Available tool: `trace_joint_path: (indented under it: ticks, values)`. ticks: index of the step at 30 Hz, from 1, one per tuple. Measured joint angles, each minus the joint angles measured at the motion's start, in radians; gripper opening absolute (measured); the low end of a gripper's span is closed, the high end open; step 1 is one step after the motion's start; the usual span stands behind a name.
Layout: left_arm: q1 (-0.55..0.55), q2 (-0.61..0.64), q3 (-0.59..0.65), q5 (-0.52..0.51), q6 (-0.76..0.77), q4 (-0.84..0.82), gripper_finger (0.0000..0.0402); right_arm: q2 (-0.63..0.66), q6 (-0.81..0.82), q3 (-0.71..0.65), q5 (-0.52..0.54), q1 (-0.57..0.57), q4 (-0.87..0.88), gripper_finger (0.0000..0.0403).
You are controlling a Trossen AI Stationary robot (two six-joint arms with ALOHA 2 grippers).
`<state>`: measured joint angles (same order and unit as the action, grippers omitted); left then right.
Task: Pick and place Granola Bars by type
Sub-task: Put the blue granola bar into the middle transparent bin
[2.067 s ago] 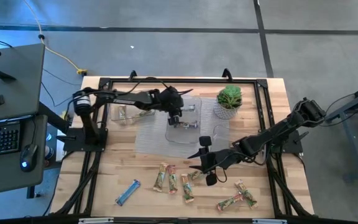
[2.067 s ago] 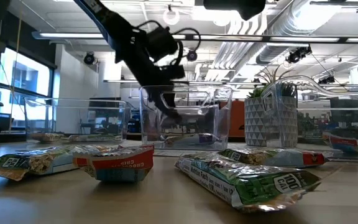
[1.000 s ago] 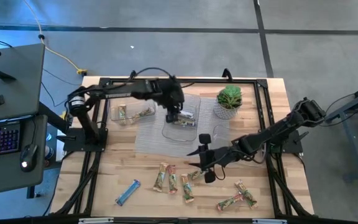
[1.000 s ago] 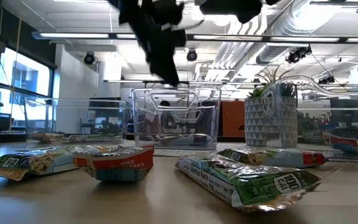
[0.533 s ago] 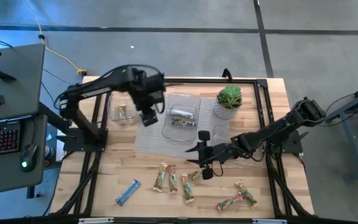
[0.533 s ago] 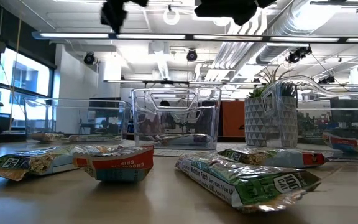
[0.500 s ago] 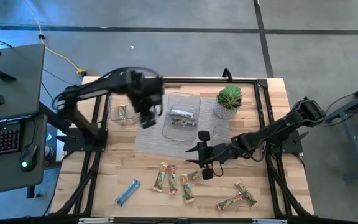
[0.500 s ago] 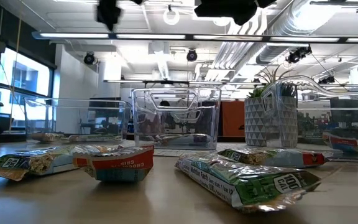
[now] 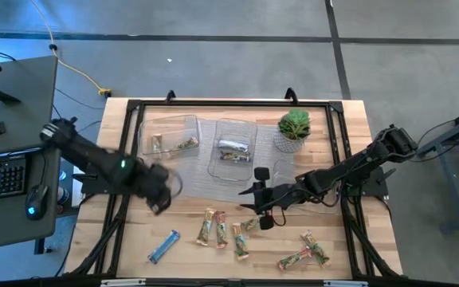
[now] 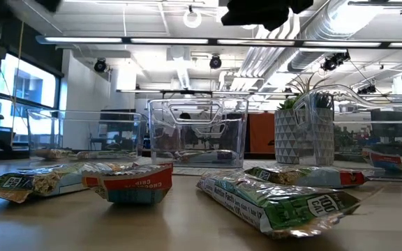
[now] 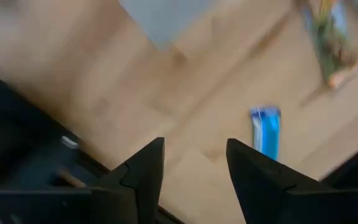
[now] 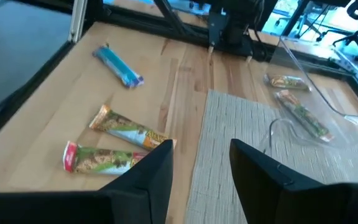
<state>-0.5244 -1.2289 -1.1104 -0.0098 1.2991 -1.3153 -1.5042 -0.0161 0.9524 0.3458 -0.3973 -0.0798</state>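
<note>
Seven foil-wrapped granola bars lie loose on the pale wooden worktop in the lower half of the high view: one blue bar at lower left, a group of four green-and-tan bars at lower centre, and two crossed bars at lower right. Two clear plastic trays sit in the upper centre, partly on a grey woven mat: the left clear tray holds two bars, the middle clear tray holds a silver bar and one other. One small green potted plant stands at upper right of the trays. The left tool hangs over the worktop's left side, blurred, its arm reaching in from the left edge; its two dark fingers stand apart with nothing between them. The right tool hovers at centre above the group of four, fingers parted and empty, its arm stretched from the right.
</note>
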Motion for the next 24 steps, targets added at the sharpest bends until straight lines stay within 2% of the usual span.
trace_joint_path:
  ticks: [5, 10, 13, 20, 24]
  values:
    - [-0.144, -0.031, 0.172, 0.055, 0.179, 0.266, 0.0168, 0.0, -0.074, 0.0, 0.006, 0.0, 0.001, 0.0142]
    - [-0.207, -0.093, 0.283, 0.057, 0.264, 0.539, 0.0168, 0.0, -0.095, 0.0, 0.029, 0.003, 0.002, 0.0142]
    - [-0.227, -0.153, 0.294, 0.068, 0.266, 0.641, 0.0168, 0.0, -0.095, 0.0, 0.029, 0.008, 0.005, 0.0142]
    - [-0.229, -0.283, 0.295, 0.094, 0.249, 0.744, 0.0168, 0.0, -0.071, 0.0, 0.026, 0.024, 0.002, 0.0142]
    - [-0.23, -0.317, 0.295, 0.114, 0.244, 0.816, 0.0168, 0.0, -0.065, 0.0, 0.026, 0.03, 0.005, 0.0142]
